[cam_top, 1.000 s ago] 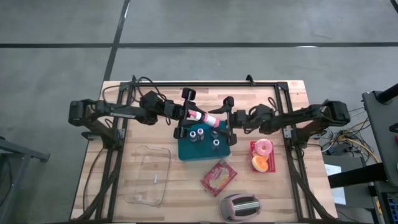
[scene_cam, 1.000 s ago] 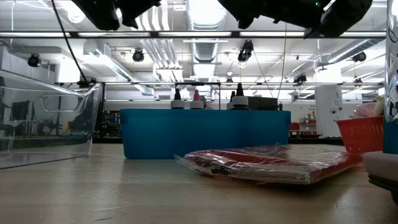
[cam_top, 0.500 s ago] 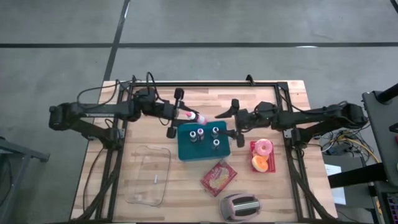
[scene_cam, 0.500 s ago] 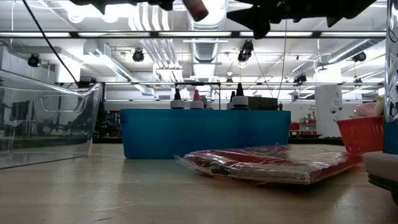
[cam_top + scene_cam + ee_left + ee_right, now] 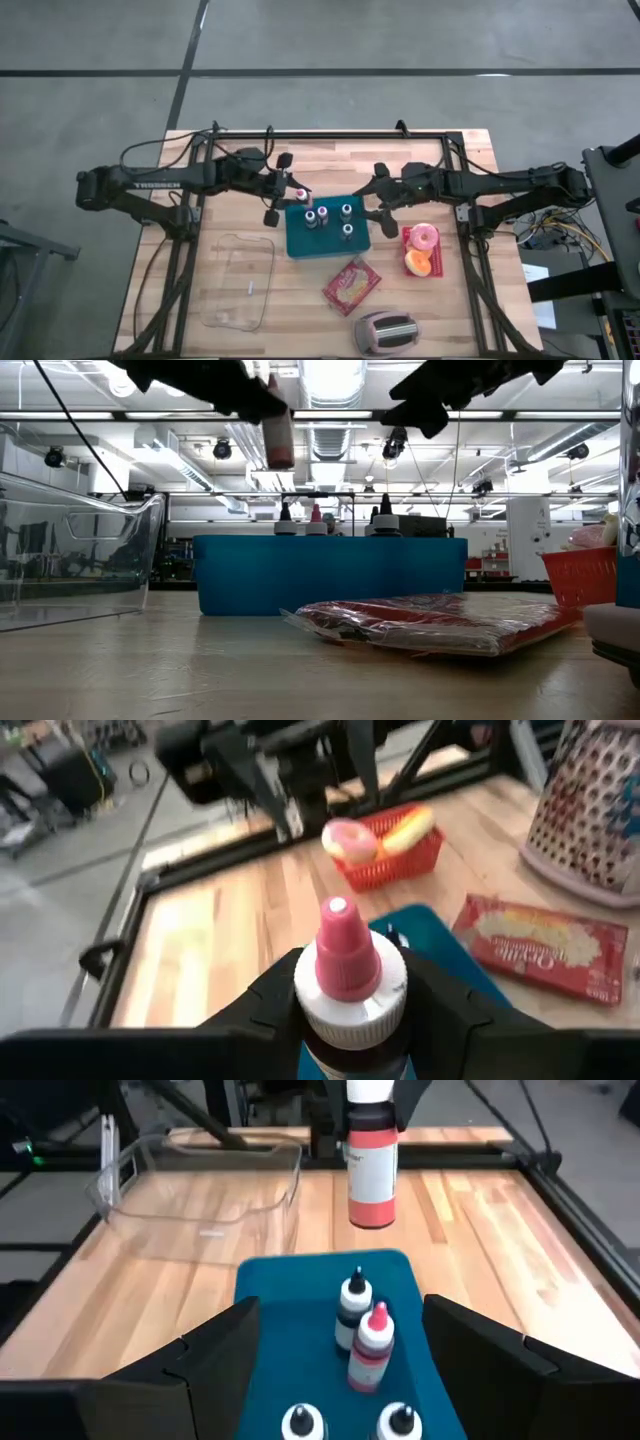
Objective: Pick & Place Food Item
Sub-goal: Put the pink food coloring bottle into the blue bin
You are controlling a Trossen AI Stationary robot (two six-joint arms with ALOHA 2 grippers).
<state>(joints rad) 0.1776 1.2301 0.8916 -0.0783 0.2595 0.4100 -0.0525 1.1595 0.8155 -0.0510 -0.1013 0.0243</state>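
Taking the teal tray point(image 5: 329, 243) as the landmark, the clear plastic bin point(image 5: 238, 282) lies well off to its left, the chrome toaster point(image 5: 386, 333) sits toward the table's front edge beyond it, and the red basket point(image 5: 421, 251) with a pink donut point(image 5: 426, 236) rests just off its right side, with a flat snack packet point(image 5: 351, 283) near its front corner. Over the tray's back left corner the left gripper point(image 5: 286, 190) is clenched around a small pink-capped squeeze bottle point(image 5: 372, 1150), holding it upright in the air above the tray, clear of the bottles standing inside. The right gripper point(image 5: 377, 193) hangs released, fingers spread wide, over the tray's back right corner with nothing in it. The bottle looks light and stiff enough, though its smooth label could slip; a grip at the shoulder just under the white collar point(image 5: 350, 1010), as now, seems safest, since squeezing the body might force liquid out.
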